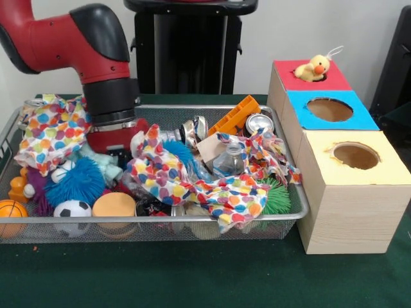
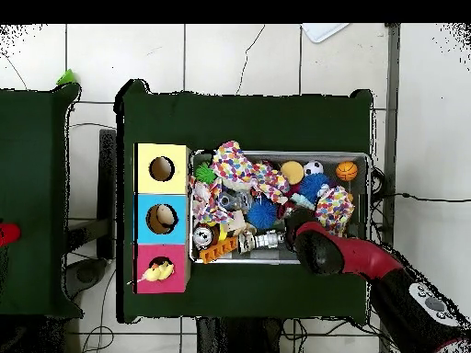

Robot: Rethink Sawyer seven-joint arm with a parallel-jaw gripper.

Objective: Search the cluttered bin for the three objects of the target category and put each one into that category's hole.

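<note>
The wire-mesh bin (image 1: pixel 154 219) is full of clutter; it also shows in the overhead view (image 2: pixel 276 153). A yellow duckling with an orange beak (image 1: pixel 313 67) sits in the red-surround hole (image 1: pixel 290 72) of the far wooden box. It shows there from overhead too (image 2: pixel 159 271). My gripper (image 1: pixel 114 142) is down in the bin's left half, its tip buried among cloth and toys. From overhead it (image 2: pixel 299 225) is inside the bin, among the clutter. A small orange and yellow thing (image 1: pixel 18 187) lies at the bin's left end; I cannot tell what it is. No other plush toy shows.
Polka-dot cloths (image 1: pixel 192 179) (image 1: pixel 51 131) cover much of the bin. A blue spiky ball (image 1: pixel 76 181), a soccer ball (image 1: pixel 72 210), a basketball (image 1: pixel 11 212), an orange brick plate (image 1: pixel 234 115), cans (image 1: pixel 260 123) and a bottle (image 1: pixel 230 160) lie around. The blue-surround hole (image 1: pixel 329 109) and yellow-surround hole (image 1: pixel 356 155) are nearer boxes.
</note>
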